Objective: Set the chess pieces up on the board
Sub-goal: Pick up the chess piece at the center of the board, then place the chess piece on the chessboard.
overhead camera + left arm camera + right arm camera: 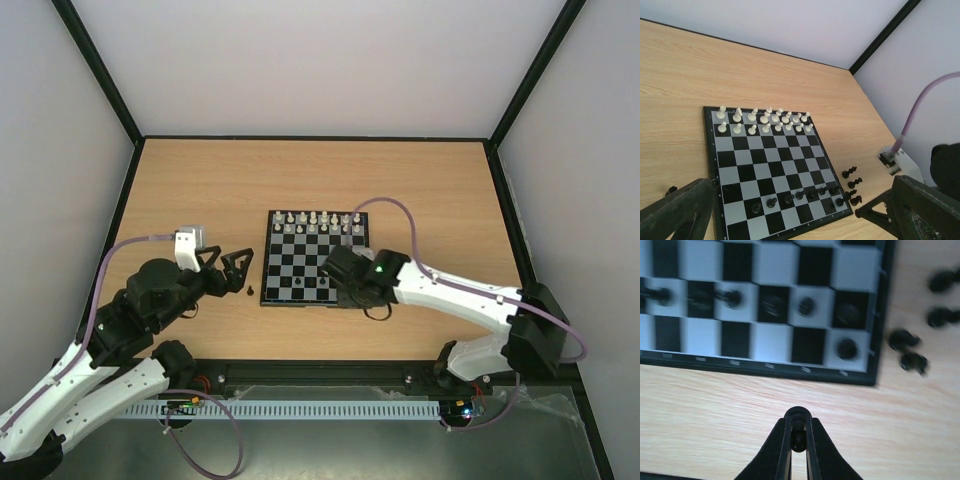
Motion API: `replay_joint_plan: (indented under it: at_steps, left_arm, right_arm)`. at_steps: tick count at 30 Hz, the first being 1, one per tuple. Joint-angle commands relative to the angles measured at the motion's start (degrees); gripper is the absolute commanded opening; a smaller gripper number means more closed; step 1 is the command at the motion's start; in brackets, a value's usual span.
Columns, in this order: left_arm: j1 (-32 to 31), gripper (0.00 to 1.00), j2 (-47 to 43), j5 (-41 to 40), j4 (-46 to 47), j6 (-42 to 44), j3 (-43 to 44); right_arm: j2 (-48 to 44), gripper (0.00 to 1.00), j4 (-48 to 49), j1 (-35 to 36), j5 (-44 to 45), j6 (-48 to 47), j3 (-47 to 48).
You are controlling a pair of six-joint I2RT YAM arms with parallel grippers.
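The board [283, 262] lies mid-table. White chess pieces [765, 120] fill its two far rows, and black chess pieces [805, 194] stand in a row near the front edge. Several black pieces [907, 350] lie loose on the table by the board's right corner. My right gripper [798, 426] hovers over the bare wood just in front of the board's near edge [765, 369], shut on a small black piece [798, 436]. My left gripper [232, 268] is open to the left of the board, its fingers [682, 210] wide apart with nothing between them.
One black piece [249, 291] lies alone on the wood left of the board, close to my left gripper. The wooden table [200, 190] is enclosed by white walls with black frame posts [100, 75]. My right arm [450, 290] reaches across the near right.
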Motion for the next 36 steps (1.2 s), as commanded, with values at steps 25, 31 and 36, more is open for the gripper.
replay_joint_plan:
  at_steps: [25, 31, 36]
  left_arm:
    - [0.3, 1.00, -10.3, -11.1, -10.0, -3.6, 7.9]
    - [0.4, 1.00, -10.8, -11.6, -10.7, -3.2, 8.1]
    - [0.3, 1.00, -11.4, -11.9, -11.1, -3.0, 8.0]
  right_arm:
    - [48.7, 0.05, -8.9, 1.0, -11.6, -27.1, 54.4]
    - [52.6, 0.05, -11.1, 1.5, -10.9, -27.2, 59.0]
    - [55.1, 0.06, -12.6, 1.8, -9.6, -27.1, 61.6]
